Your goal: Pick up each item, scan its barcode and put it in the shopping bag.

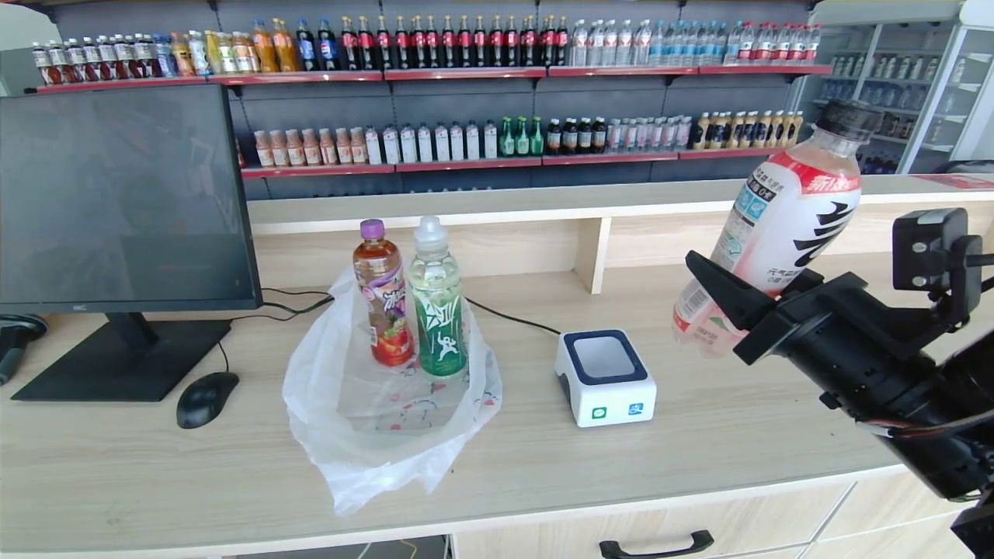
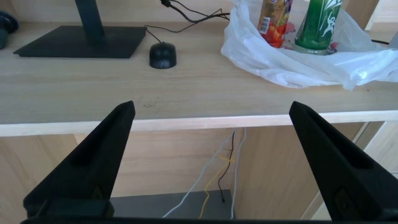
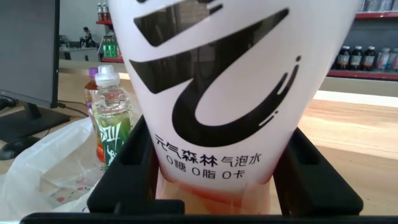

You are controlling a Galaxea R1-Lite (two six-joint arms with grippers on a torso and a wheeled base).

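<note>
Honestly, the grip is what should be watched first: the bottle is clamped by the right gripper low down near its base, so most of its weight is left above the jaws, and a slip or a swing could be caused by a quick tip toward the scanner. A missed read could also be expected if the barcode isn't turned squarely to the scanner window, since the bottle is held up in the air to the right of it and well apart. Then the shopping bag has to be reckoned with: its mouth is slumped and floppy, and the purple-capped bottle and the green bottle are already stood upright in it side by side, so either could be knocked over, or the plastic snagged, by a careless drop-in. No help is offered by the left gripper, which is spread wide with nothing in it, low at the near edge of the counter. As for the bottle itself, it is held tilted, cap up and to the right; clear plastic with a pale pinkish drink can be made out, wrapped in a white label with bold black strokes and a red band at the shoulder, topped by a dark cap
</note>
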